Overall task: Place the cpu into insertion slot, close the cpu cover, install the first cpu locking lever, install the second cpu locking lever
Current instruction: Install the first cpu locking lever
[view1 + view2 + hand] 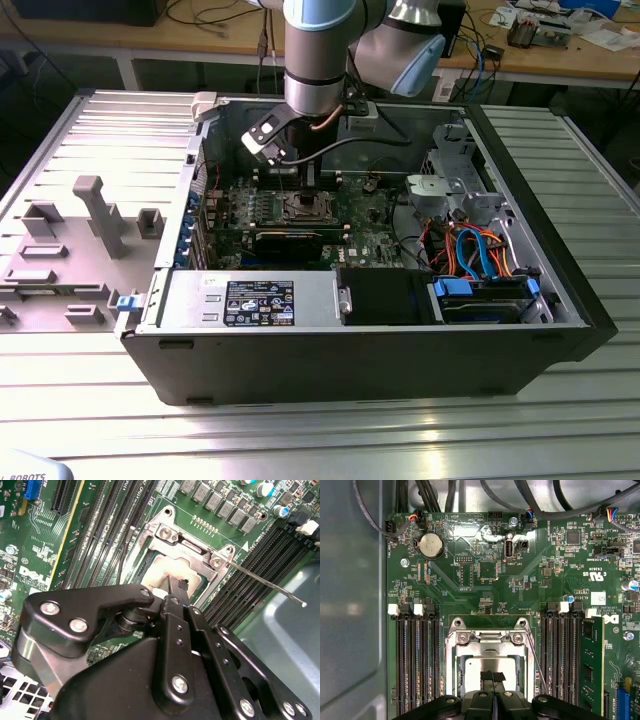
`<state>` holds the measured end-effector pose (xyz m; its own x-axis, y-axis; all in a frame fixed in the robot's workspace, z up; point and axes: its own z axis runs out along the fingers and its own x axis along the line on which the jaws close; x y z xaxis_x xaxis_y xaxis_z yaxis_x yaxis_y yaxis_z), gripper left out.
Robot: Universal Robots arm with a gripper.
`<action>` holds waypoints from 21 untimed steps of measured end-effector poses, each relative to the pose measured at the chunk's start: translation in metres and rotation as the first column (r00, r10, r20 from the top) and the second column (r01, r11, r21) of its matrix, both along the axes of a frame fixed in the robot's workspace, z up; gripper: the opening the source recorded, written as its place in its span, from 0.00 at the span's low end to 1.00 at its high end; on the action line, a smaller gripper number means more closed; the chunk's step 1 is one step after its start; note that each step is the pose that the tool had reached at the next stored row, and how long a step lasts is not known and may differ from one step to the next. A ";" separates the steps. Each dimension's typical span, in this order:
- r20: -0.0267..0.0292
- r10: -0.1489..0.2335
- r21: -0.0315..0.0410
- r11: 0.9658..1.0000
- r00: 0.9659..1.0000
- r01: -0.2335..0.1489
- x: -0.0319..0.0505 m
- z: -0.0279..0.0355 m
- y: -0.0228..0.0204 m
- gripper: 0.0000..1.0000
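**Exterior view:** you see the arm reaching into the open computer case (350,360) on the table (300,440). The insertion slot (305,207) lies just above the centre of the frame.

**First wrist view:** the gripper (492,676) hangs over the slot with its fingers (486,676) together, holding nothing. The cpu (470,672) sits in the slot, framed by the flat-lying cpu cover (490,651).

**Second wrist view:** a thin locking lever (265,583) juts out from the socket.
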<state>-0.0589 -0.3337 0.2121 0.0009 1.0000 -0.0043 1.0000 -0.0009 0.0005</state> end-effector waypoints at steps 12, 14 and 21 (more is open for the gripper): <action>0.000 0.000 0.000 1.000 1.000 0.000 0.0001 0.0011 -0.0001 0.11; 0.000 0.000 0.000 1.000 1.000 0.000 0.0001 0.0011 -0.0001 0.11; 0.000 0.000 0.000 1.000 1.000 0.000 0.0001 0.0012 -0.0001 0.11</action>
<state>-0.0588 -0.3339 0.2133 0.0010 1.0000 -0.0042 1.0000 -0.0010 0.0005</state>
